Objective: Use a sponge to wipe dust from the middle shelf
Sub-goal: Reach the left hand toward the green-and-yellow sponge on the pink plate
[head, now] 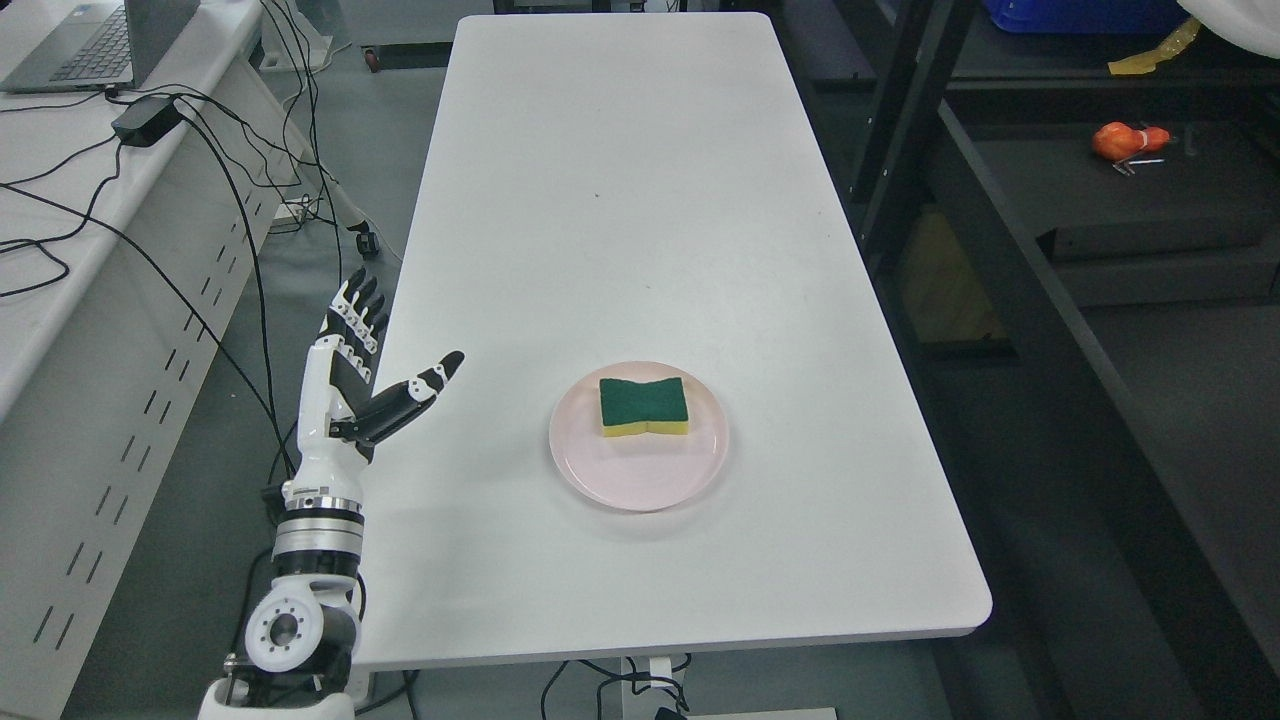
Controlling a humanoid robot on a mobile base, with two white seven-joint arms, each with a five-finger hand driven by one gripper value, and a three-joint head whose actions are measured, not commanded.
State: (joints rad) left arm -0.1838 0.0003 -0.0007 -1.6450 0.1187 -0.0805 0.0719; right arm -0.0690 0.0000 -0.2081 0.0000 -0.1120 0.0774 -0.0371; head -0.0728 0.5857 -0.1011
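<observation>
A green-topped yellow sponge [645, 406] lies flat on a pink plate [640, 475] near the front of the white table [620, 200]. My left hand [385, 350] is raised at the table's left edge, well left of the plate, its fingers spread and its thumb pointing toward the sponge; it holds nothing. The dark shelf unit [1010, 270] stands to the right of the table. My right arm does not show.
An orange object [1128, 141] rests on a dark shelf at the upper right. A blue bin [1080, 14] sits at the top right. On the left stand a grey desk with a laptop [90, 40], a power brick [146, 120] and hanging cables.
</observation>
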